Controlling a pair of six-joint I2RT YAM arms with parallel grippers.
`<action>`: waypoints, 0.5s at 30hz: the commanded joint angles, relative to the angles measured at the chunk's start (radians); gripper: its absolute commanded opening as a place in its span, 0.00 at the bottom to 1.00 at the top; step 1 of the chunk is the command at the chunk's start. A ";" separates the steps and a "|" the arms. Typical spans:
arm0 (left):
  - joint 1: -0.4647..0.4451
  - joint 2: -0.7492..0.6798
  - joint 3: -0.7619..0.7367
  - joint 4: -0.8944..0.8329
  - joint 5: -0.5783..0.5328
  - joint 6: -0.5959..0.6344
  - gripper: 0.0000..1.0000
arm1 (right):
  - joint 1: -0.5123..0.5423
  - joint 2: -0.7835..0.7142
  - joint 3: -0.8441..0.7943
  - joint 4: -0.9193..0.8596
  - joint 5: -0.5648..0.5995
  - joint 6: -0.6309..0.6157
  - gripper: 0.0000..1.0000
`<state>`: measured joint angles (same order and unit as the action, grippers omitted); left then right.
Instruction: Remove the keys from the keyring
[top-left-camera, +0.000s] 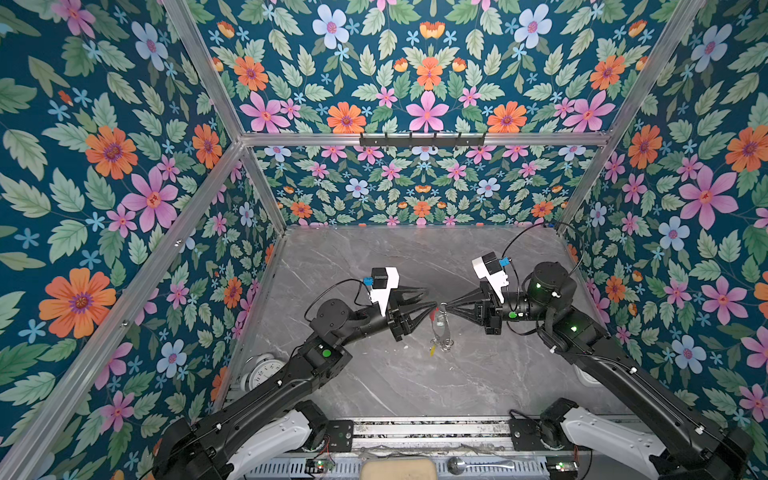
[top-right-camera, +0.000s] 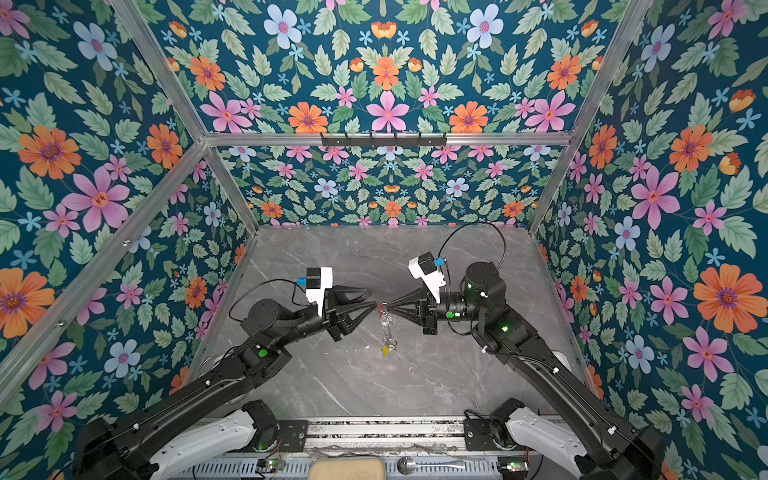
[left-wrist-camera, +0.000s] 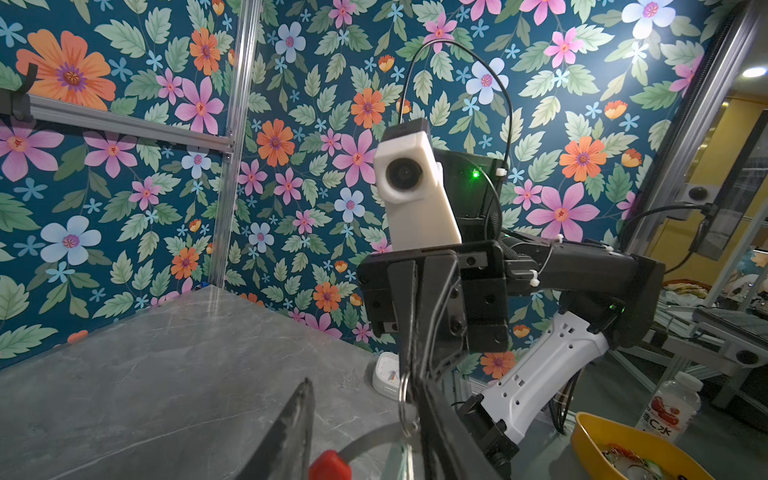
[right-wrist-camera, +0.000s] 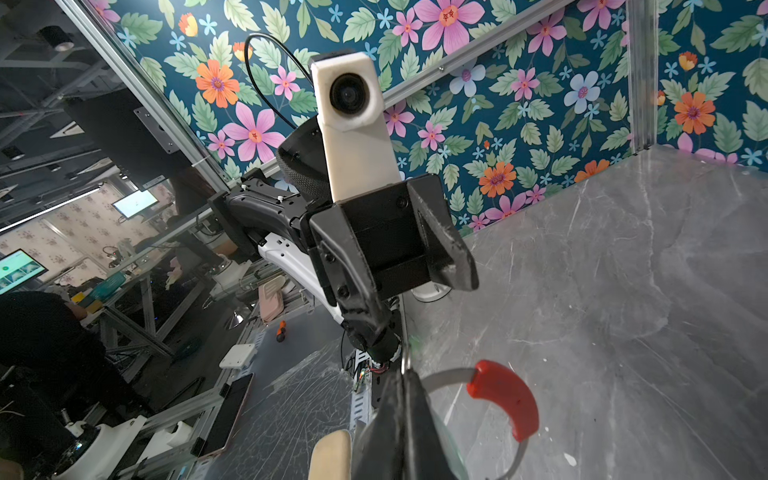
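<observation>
Pinches the keyring (right-wrist-camera: 446, 372) at its top in the right gripper's (top-left-camera: 446, 308) fully closed fingers, hanging it clear of the tabletop (top-left-camera: 374, 374) and letting the keys (top-left-camera: 442, 344) dangle free below. Holds the left gripper (top-left-camera: 432, 300) half-open and empty, fingers either side of the red section (right-wrist-camera: 505, 395), probably to leave room for a fresh grip.

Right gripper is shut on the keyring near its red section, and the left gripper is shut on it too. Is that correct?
Not quite. The left gripper is open: the right wrist view shows its fingers spread apart. The right gripper is indeed shut on the keyring near its red section.
</observation>
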<state>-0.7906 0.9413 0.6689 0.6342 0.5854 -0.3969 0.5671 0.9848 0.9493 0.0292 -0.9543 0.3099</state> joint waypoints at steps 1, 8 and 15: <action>0.012 0.014 0.013 -0.008 0.061 -0.036 0.44 | 0.000 -0.006 0.013 -0.031 0.010 -0.039 0.00; 0.044 0.074 0.029 0.069 0.210 -0.128 0.43 | 0.000 -0.008 0.047 -0.107 0.008 -0.093 0.00; 0.044 0.114 0.038 0.126 0.296 -0.177 0.36 | 0.000 0.007 0.081 -0.173 0.009 -0.145 0.00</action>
<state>-0.7452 1.0470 0.7006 0.6968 0.7990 -0.5438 0.5663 0.9871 1.0153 -0.1299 -0.9512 0.2054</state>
